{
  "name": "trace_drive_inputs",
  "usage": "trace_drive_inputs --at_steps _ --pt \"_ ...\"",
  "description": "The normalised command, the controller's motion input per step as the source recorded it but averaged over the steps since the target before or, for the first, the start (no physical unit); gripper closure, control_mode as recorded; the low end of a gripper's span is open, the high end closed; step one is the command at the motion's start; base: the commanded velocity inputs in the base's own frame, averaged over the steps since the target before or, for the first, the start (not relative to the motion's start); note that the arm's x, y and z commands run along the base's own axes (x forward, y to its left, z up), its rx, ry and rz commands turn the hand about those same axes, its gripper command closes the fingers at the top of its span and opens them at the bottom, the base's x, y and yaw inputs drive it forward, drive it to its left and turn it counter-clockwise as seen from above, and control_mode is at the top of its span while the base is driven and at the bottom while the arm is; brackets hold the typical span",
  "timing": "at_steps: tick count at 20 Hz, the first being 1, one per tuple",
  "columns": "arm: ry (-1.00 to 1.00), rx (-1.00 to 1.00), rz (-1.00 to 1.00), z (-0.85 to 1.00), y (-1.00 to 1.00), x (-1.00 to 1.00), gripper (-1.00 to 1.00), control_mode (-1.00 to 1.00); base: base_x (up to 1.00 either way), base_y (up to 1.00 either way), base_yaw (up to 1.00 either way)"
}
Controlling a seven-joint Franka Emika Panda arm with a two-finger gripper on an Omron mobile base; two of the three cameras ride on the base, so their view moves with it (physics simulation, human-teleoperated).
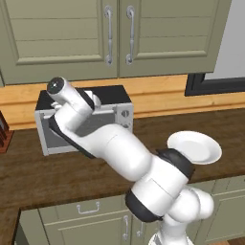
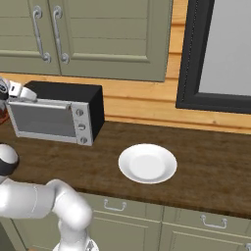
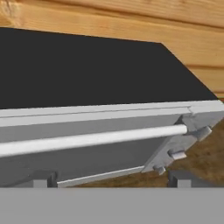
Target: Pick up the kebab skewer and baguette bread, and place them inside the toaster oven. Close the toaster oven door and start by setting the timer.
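My tool point(image 3: 109, 181) is released, jaws wide; its two dark tips stand far apart at the bottom of the hand view, with nothing between them. It hangs just above and in front of the oven point(image 2: 54, 115), looking down across the black top at the door point(image 3: 87, 153).

The door is shut, upright against the oven front. Its bar handle point(image 3: 92, 139) runs across the middle of the hand view, left to right, rising slightly toward the right. In the right base view the oven sits at the left of the frame on the tabletop point(image 2: 211, 166), long axis running left to right along the wooden back wall, front facing the lower left. Three knobs point(image 2: 81, 126) stand in one column at the right of the front.

One white plate point(image 2: 147, 163) lies on the tabletop at the centre of the right base view, well apart from the oven, to its right. I see one oven, one door, one handle, one plate. In the left base view my arm crosses in front of the oven, hiding most of its front.
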Motion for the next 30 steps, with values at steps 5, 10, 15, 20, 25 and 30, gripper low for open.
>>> trace_drive_inputs --at_steps 5,10,15,20,25,30 --pt "0.00 0.00 0.16 -0.56 -0.84 -0.31 -1.00 -1.00 0.00 0.00 0.00" --pt "-0.05 0.00 0.20 -0.32 -0.60 -0.37 -1.00 -1.00 0.00 0.00 0.00" --pt "-0.08 0.00 0.23 -0.16 -0.34 -0.33 -1.00 -1.00 0.00 0.00 0.00" --pt "-0.02 0.00 0.15 -0.21 -0.29 -0.04 -1.00 -1.00 0.00 0.00 0.00" --pt "0.02 0.03 0.04 -0.07 -0.04 0.06 -1.00 -1.00 0.00 0.00 0.00" --pt "0.00 0.03 0.02 -0.13 0.00 0.07 -1.00 -1.00 0.00 0.00 0.00"
